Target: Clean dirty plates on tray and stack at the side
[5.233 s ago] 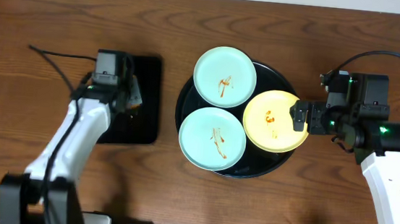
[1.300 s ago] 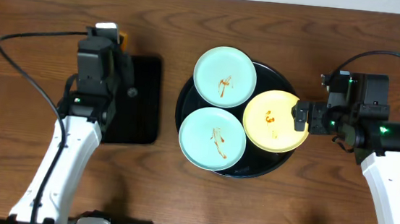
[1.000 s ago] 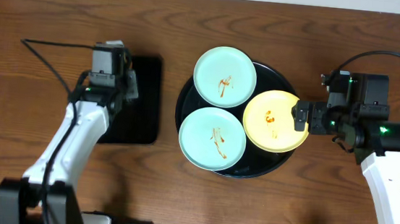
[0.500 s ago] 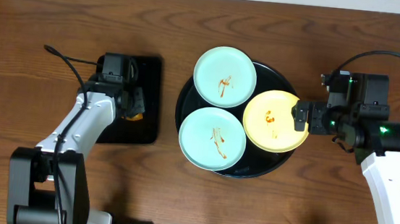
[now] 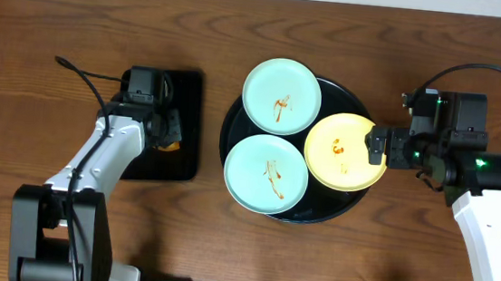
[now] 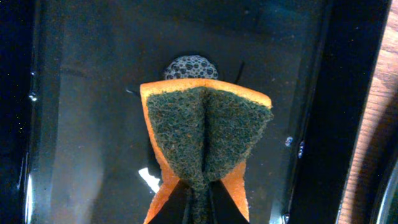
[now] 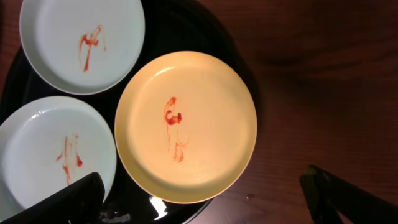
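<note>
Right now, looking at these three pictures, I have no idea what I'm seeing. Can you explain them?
Two robot arms work at a wooden table. One picture looks down from above. The other two come from a camera on each arm's wrist. A round black tray holds three plates smeared with reddish sauce: the upper mint plate, the lower mint plate and the yellow plate. The left gripper is pinched shut on an orange-and-green sponge over a smaller rectangular tray. The right gripper is open at the yellow plate's rim, holding nothing.
</note>
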